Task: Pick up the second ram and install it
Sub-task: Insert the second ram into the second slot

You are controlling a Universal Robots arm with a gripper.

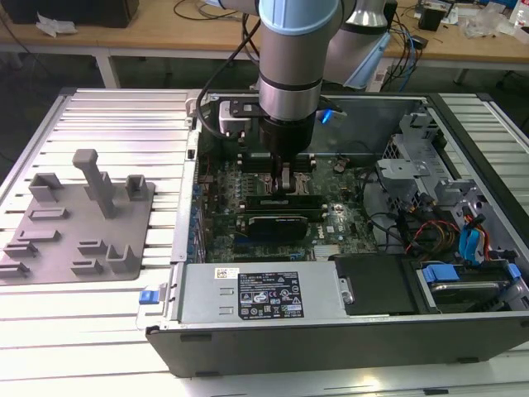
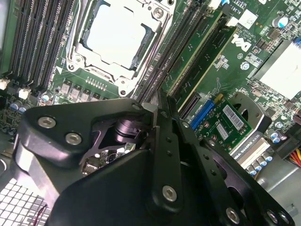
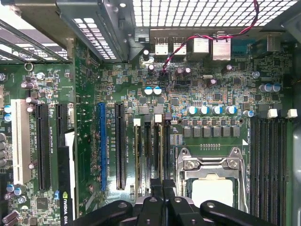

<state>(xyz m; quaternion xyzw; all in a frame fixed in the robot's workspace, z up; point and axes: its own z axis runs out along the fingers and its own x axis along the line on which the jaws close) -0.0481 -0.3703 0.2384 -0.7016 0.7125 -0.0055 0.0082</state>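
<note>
Bright, even overhead light: ribbed table (image 1: pixel 74 322) beside the computer case (image 1: pixel 347 347) washes to white in the exterior view, motherboard (image 1: pixel 221 178) inside the case sits dimmer under the arm (image 1: pixel 289 50), CPU lid (image 2: pixel 115 35) glares pale behind the dark gripper (image 2: pixel 157 110) in the second wrist view, case's perforated wall (image 3: pixel 197 12) glows backlit in the first wrist view.

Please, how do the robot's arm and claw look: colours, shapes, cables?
The arm is a thick round tube of silver-grey metal with a light blue section above, and a black cable runs beside it. The claw is matte black, built of flat angular plates joined by round silver screw heads.
</note>
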